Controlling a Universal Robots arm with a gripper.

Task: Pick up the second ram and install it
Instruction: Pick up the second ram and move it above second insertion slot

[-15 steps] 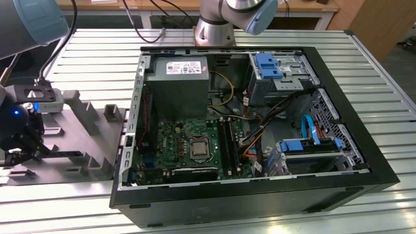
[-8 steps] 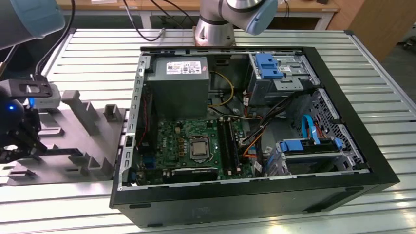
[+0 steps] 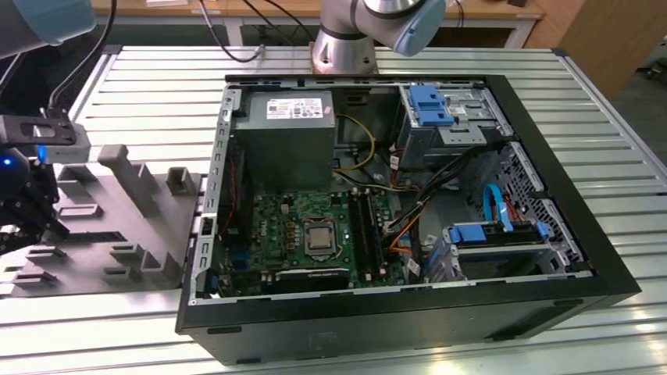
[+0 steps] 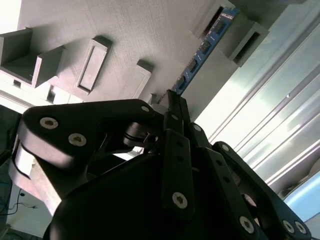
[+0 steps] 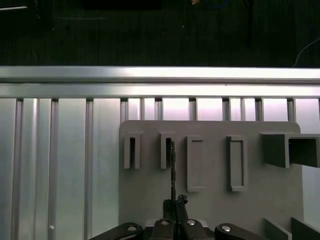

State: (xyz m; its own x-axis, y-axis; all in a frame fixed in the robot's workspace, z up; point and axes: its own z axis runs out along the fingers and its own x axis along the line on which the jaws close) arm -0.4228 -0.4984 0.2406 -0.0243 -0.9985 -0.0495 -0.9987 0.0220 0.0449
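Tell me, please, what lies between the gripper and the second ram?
Nothing: in both wrist views the gripper grips the second ram directly, just above its grey holder.

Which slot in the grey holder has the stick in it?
None: the pincer holds the second ram above the holder, and the slots hold nothing.

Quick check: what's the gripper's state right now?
The gripper is closed on the second ram, which is held on edge above the gray fixture.

slatted metal table (image 3: 156, 94) bears a grey holder block (image 3: 125, 230) and open computer case (image 3: 417, 320).
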